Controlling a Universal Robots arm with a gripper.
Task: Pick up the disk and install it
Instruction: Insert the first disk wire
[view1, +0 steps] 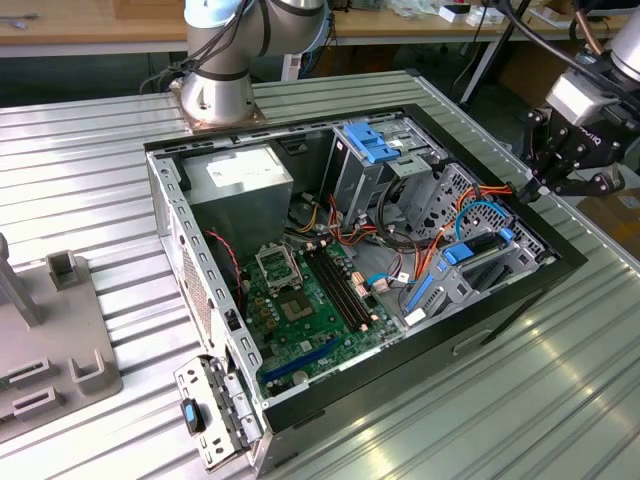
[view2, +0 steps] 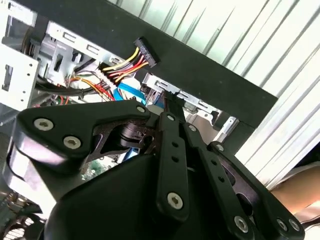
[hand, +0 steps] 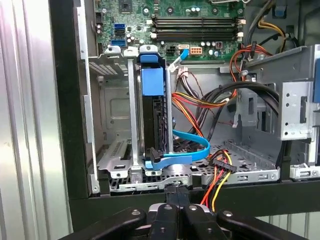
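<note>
The disk (hand: 153, 112) stands on edge in the drive bay at the case's near corner, its blue carrier rails (view1: 447, 262) along its sides. A blue data cable (hand: 192, 150) runs to its end. My gripper (view1: 532, 186) hangs just outside the case's black rim on the exterior view's right. Its fingers (hand: 176, 192) are shut together with nothing between them, pointing at the bay (view2: 172, 102). A loose power connector (view2: 145, 50) with yellow, red and black wires lies close to the fingertips.
The open computer case (view1: 480, 330) lies on a ribbed metal table. An upright grey cage with a blue latch (view1: 370, 142) stands mid-case beside the motherboard (view1: 300, 310) and power supply (view1: 240, 180). A grey fixture (view1: 60, 340) sits on the exterior view's left.
</note>
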